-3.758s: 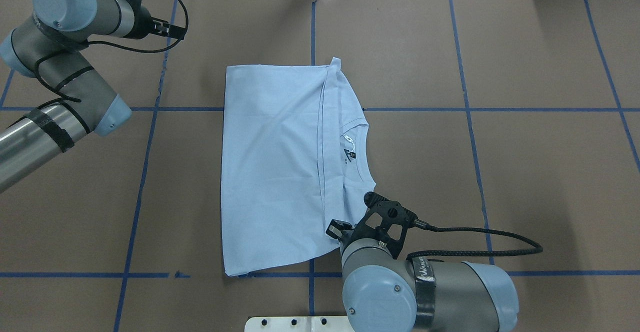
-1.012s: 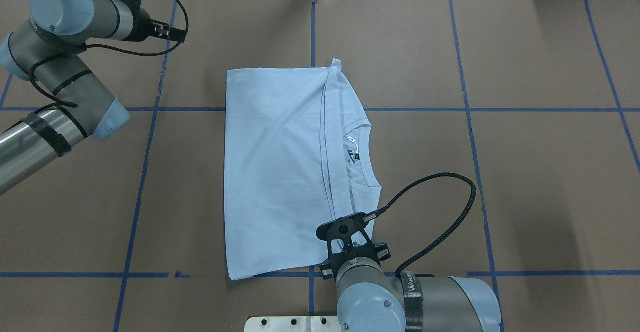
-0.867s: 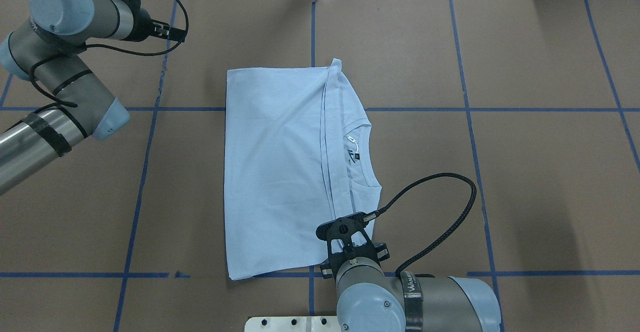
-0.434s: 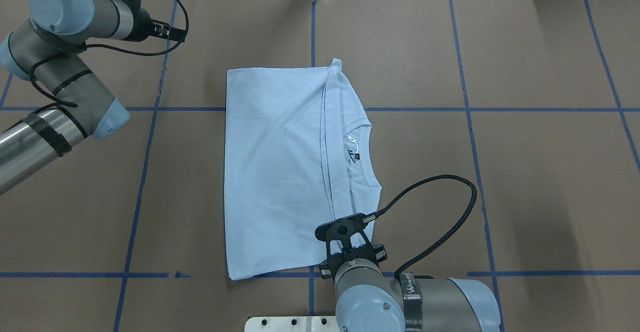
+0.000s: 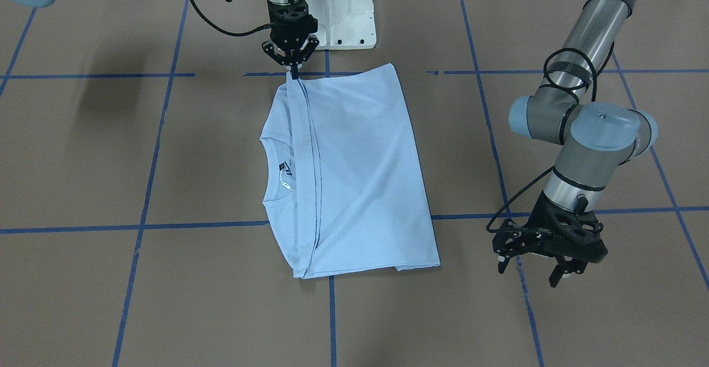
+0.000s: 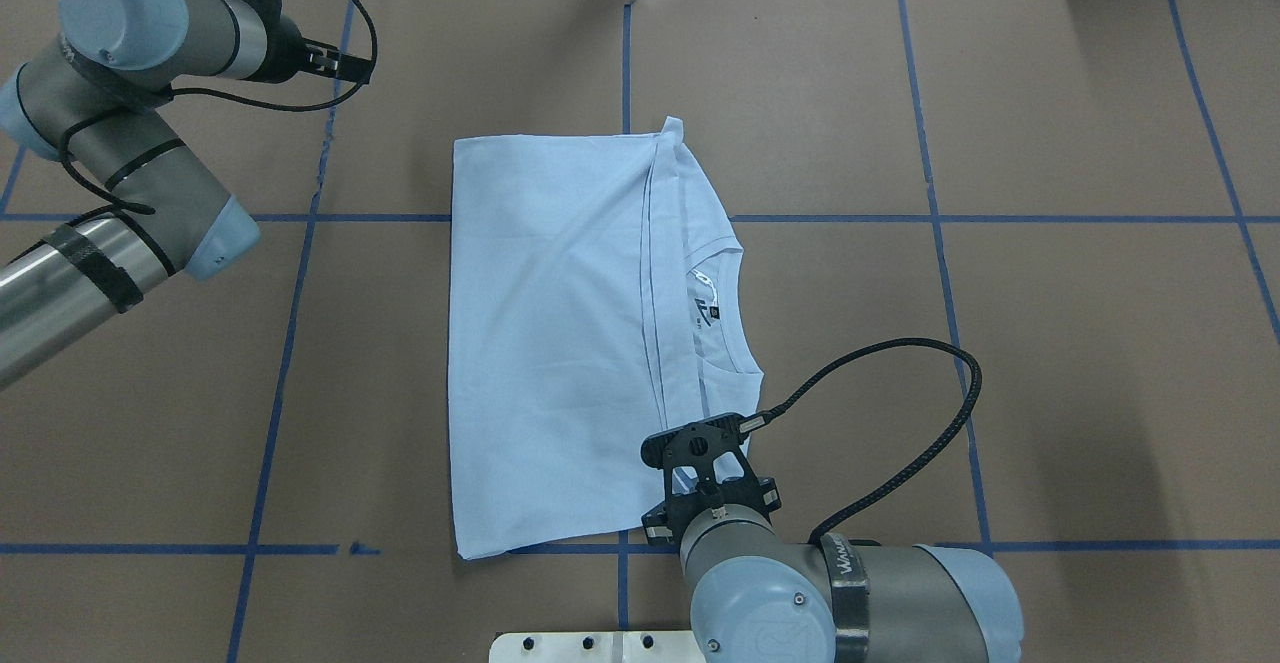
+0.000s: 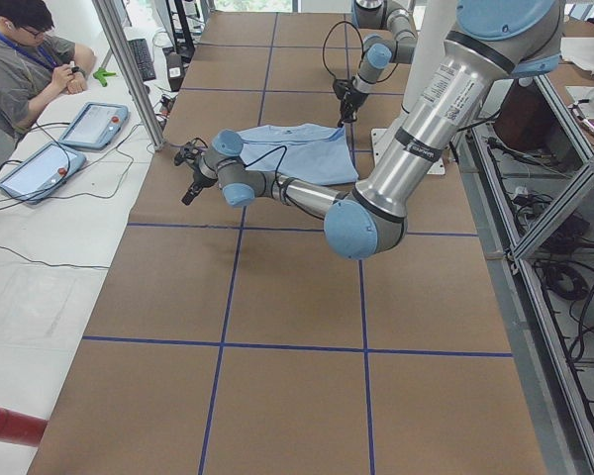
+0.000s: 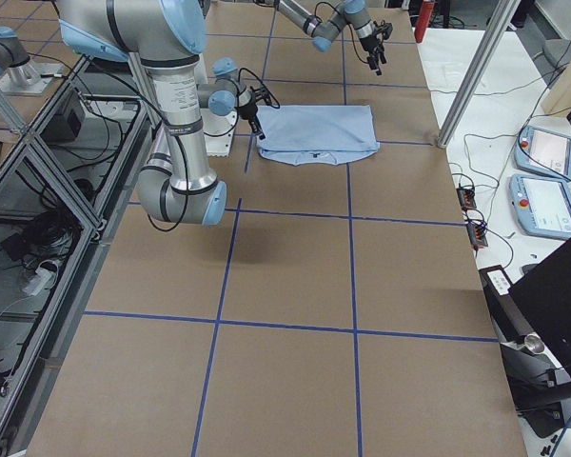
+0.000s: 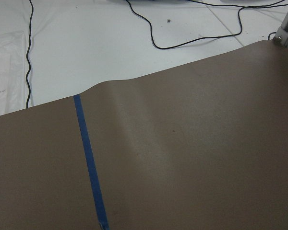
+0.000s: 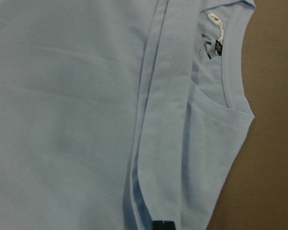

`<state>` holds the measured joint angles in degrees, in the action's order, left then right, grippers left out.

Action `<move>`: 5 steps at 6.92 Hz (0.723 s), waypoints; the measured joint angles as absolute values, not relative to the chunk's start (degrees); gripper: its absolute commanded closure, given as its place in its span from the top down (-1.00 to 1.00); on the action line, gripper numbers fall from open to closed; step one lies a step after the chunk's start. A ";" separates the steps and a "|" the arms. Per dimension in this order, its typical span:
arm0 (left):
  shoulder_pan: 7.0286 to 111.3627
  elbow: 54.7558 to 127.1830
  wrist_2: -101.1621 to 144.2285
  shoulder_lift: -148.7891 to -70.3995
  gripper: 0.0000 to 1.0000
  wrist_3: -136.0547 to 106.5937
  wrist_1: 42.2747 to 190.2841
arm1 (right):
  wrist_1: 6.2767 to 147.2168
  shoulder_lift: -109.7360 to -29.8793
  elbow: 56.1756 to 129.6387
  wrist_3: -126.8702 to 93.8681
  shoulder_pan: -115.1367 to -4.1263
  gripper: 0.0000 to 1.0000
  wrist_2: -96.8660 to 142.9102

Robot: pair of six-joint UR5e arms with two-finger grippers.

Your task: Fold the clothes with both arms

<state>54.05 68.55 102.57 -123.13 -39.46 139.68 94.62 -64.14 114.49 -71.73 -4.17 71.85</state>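
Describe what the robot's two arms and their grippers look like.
The left arm and right arm are silver tubes with grey joints, pale blue caps and black strap bands. The right arm's band bears white lettering. The left gripper and right gripper are black open frames with slim jaws, fed by black cables.

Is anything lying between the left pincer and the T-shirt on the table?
Nothing visible does. The left pincer hovers open beside the T-shirt, apart from it. Only bare brown table and a blue tape line lie between them.

Brown paper-covered table (image 6: 1100,393) with blue tape grid (image 6: 1000,218), white desk (image 9: 134,38)
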 measured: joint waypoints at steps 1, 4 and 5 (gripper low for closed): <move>54.05 68.56 102.57 -123.13 1.00 -39.46 139.67 | 94.54 -66.89 115.99 -73.84 -4.26 -1.00 71.98; 54.05 68.56 102.57 -123.13 1.00 -39.46 139.66 | 94.43 -73.23 119.19 -88.40 -2.36 -0.66 71.62; 54.05 68.55 102.57 -123.14 1.00 -39.46 139.66 | 94.41 -73.64 119.10 -92.16 -1.04 0.98 70.88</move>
<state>54.05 68.55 102.57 -123.14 -39.46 139.66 94.41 -73.64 119.10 -92.16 -1.04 70.88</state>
